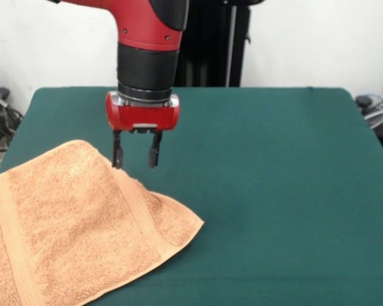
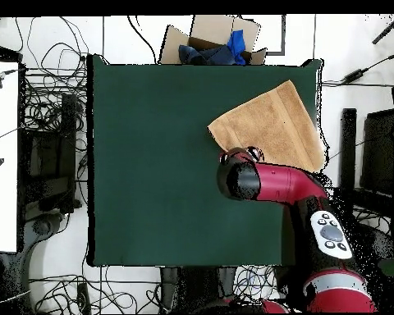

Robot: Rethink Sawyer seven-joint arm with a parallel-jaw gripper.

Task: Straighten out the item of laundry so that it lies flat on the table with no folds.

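Terry-cloth towel (image 1: 76,236), tan to light orange, lies at the left of the front view, on the near-left part of the green felt tabletop (image 1: 274,191). Its left and lower parts run off the picture's edge. Two flat woven bands show: one near the left edge, one running diagonally down toward the right corner. The cloth is not fully flat; a ridge rises along the far edge, and the right corner comes to a soft point on the felt.

My jaws (image 1: 136,155) hang just right of the towel's highest far corner, pointing straight down, parted with a clear gap between the two dark fingers. The finger on the picture's left sits at the towel's edge; whether it touches the cloth I cannot tell. Nothing is held between the fingers.

Overhead view: the towel (image 2: 270,123) lies at the tabletop's (image 2: 151,164) upper-right corner, set at an angle, with my red arm (image 2: 274,182) reaching over its lower edge. A cardboard box (image 2: 217,41) with blue cloth in it stands beyond the tabletop's top edge.
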